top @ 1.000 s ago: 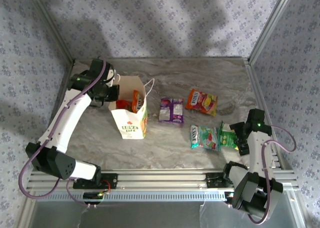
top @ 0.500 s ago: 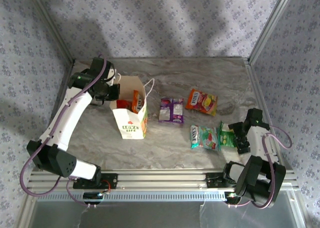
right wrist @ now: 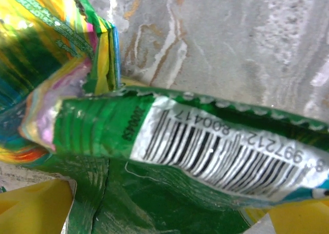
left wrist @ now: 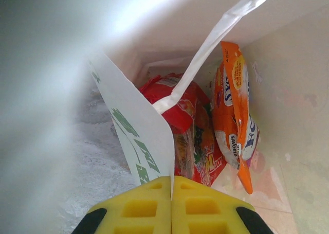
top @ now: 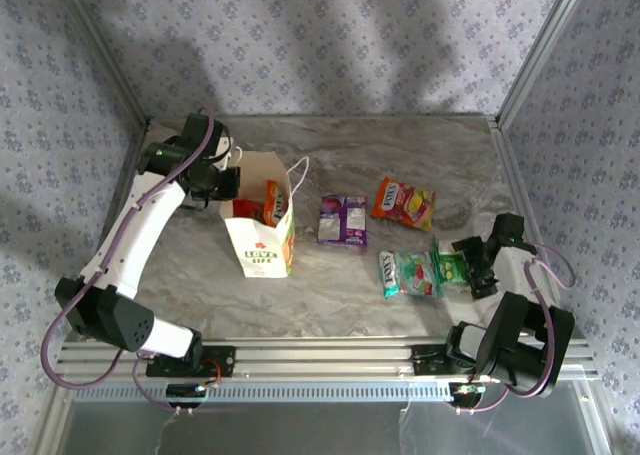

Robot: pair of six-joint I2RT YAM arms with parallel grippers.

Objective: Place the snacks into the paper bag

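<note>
The white paper bag point(top: 262, 237) stands upright at the left, and my left gripper point(top: 225, 183) is shut on its left rim. In the left wrist view the yellow fingers point(left wrist: 139, 211) pinch the bag's paper wall point(left wrist: 139, 136); a red packet point(left wrist: 190, 136) and an orange packet point(left wrist: 234, 115) lie inside. On the table lie a purple packet point(top: 343, 220), an orange-yellow packet point(top: 404, 203) and a teal-green packet point(top: 409, 273). My right gripper point(top: 468, 265) is open over the crumpled bright green packet point(top: 449, 267), whose barcode side point(right wrist: 180, 157) bulges between the fingers point(right wrist: 31, 208).
Patterned walls and aluminium posts enclose the marble table point(top: 400, 155). The teal-green packet's edge point(right wrist: 46, 54) touches the bright green one. A grooved metal rail point(top: 320, 353) runs along the near edge between the arm bases.
My right gripper has slid left, and the bright green packet has shifted left with it and bunched up against the teal-green one. The left arm and the bag have stayed put.
</note>
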